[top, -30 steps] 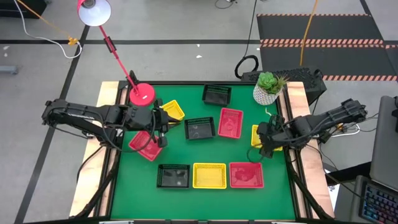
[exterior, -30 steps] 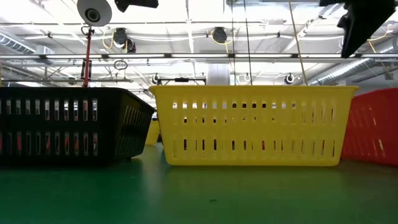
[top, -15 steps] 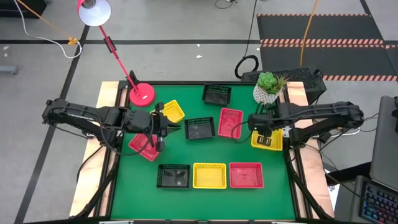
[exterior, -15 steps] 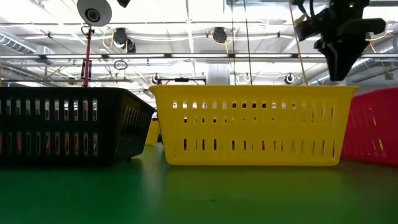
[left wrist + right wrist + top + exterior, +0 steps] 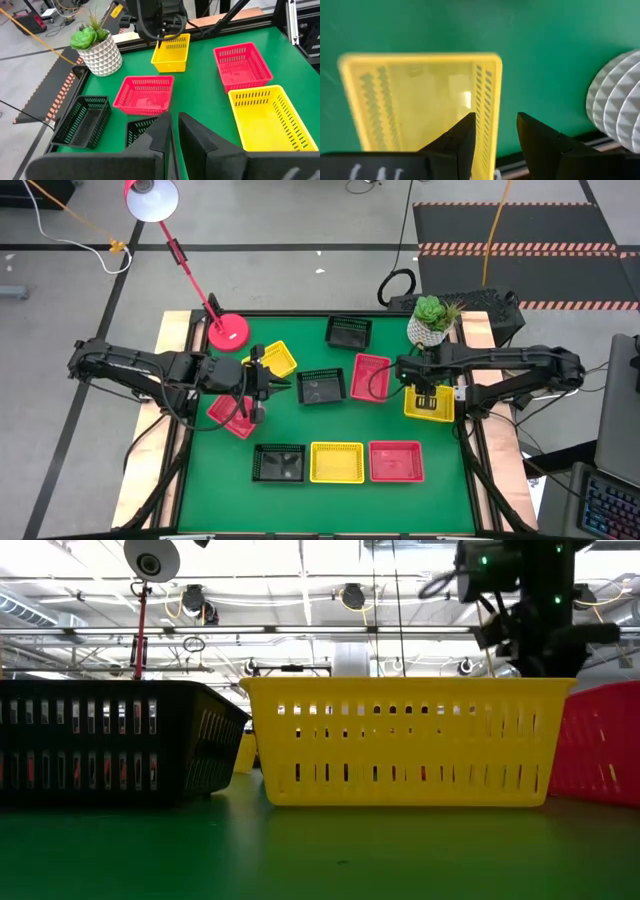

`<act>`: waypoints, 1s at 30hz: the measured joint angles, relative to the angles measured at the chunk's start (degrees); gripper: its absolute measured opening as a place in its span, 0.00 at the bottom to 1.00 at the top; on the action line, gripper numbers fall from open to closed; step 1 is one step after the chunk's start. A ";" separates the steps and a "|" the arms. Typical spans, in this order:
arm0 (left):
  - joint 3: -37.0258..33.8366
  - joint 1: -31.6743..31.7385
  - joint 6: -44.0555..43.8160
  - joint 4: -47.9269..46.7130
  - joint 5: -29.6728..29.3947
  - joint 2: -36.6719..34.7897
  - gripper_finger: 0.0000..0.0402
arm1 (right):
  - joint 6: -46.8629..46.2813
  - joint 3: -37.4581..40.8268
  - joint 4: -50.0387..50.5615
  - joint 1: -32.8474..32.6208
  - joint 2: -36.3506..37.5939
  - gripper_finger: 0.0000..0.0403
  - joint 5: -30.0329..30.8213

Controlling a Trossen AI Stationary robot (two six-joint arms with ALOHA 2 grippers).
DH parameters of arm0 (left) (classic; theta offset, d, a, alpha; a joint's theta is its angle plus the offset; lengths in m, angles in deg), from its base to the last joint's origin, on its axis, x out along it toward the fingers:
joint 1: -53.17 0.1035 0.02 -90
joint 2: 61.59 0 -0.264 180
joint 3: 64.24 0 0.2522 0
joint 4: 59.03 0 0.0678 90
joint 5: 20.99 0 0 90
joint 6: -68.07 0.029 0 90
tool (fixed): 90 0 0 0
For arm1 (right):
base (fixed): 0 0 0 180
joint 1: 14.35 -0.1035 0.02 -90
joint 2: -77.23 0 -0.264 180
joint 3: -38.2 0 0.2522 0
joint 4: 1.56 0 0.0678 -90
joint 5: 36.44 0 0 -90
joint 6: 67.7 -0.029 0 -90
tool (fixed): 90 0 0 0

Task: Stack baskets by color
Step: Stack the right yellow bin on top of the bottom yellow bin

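Three baskets stand in a row near the front edge: black point(image 5: 278, 463), yellow point(image 5: 337, 462), red point(image 5: 396, 461). Farther back rest a black basket point(image 5: 348, 332), a black one point(image 5: 320, 385), a red one point(image 5: 370, 376), a yellow one point(image 5: 278, 358), and a tilted red one point(image 5: 230, 416) partly under my left arm. My right gripper point(image 5: 495, 135) points down, open, over the right-hand yellow basket point(image 5: 430, 406). Its fingers stand above either side of that basket's far wall point(image 5: 486, 95). My left gripper point(image 5: 172, 135) hovers shut, high over the table's left half, with nothing between its fingers.
A white plant pot point(image 5: 430, 328) stands just beyond the right yellow basket, close to my right gripper. The pink lamp base point(image 5: 228, 332) sits at the far left corner. Bare green mat lies between the front row and the middle baskets.
My right gripper has swung from over the right yellow basket's near left part toward the far edge, has sunk and has rolled, and now hangs over the right yellow basket's far wall. No basket has moved.
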 joint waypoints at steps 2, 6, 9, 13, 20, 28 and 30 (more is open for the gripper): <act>0.00 0.00 0.17 0.02 0.00 0.00 0.10 | 0.39 1.48 -0.60 1.19 -0.01 0.35 -0.78; 0.00 0.00 1.26 0.06 -0.02 0.00 0.10 | 0.54 3.15 -1.23 3.42 0.00 0.35 -0.83; 0.00 0.00 1.24 0.06 -0.02 0.00 0.10 | 1.54 4.40 -2.06 4.86 0.01 0.35 -0.88; 0.00 0.00 1.23 0.06 -0.02 0.00 0.10 | 3.48 6.46 -3.81 6.92 -0.01 0.35 -1.41; 0.00 0.00 1.19 0.09 -0.02 0.00 0.10 | 4.14 7.06 -4.28 9.58 -0.02 0.27 -2.42; 0.02 0.00 1.06 0.47 -0.02 0.00 0.10 | 4.76 7.06 -4.28 11.26 -0.02 0.10 -3.83; 0.02 0.00 1.02 0.46 -0.02 0.00 0.10 | 4.75 7.06 -4.30 11.29 -0.02 0.09 -3.81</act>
